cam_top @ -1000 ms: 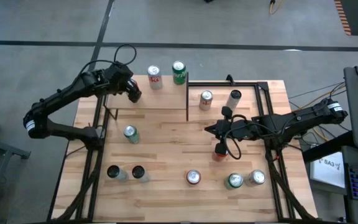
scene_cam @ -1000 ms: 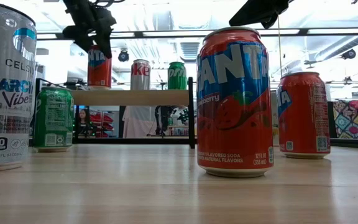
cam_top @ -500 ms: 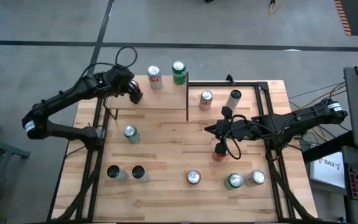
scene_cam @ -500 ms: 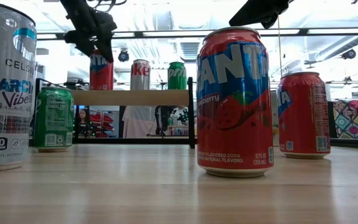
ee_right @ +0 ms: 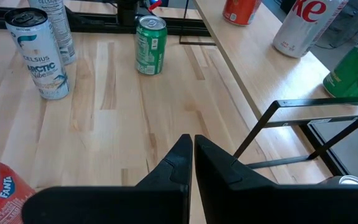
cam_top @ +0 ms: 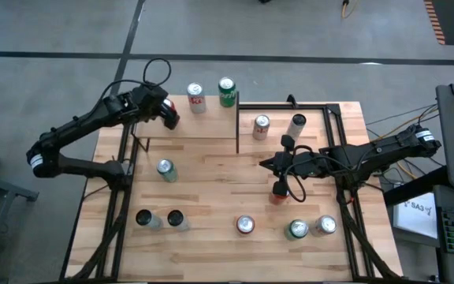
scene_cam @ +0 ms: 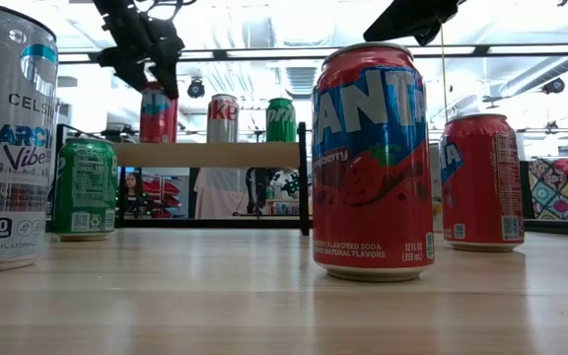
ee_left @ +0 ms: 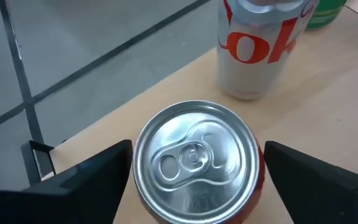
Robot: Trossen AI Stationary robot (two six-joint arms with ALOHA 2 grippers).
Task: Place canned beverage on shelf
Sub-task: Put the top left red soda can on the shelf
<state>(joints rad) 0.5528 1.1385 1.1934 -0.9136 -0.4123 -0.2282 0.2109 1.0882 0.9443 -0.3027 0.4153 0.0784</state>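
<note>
Since a second ago my left tool (scene_cam: 144, 61) has spread its fingers and stayed about level at the red can (scene_cam: 158, 112), which now stands released on the shelf (scene_cam: 210, 154) at its left end, beside the Diet Coke can (scene_cam: 223, 117) and the green can (scene_cam: 281, 118). In the left wrist view the fingers (ee_left: 92, 177) stand well apart on either side of the can's top, touching nothing. My right tool (ee_right: 192, 148) hangs clenched and empty above the surface (cam_top: 211, 189). The risk I see: the fingers flank the can closely, so a slanted retreat could clip its rim and tip it into the Diet Coke can or off the edge.
</note>
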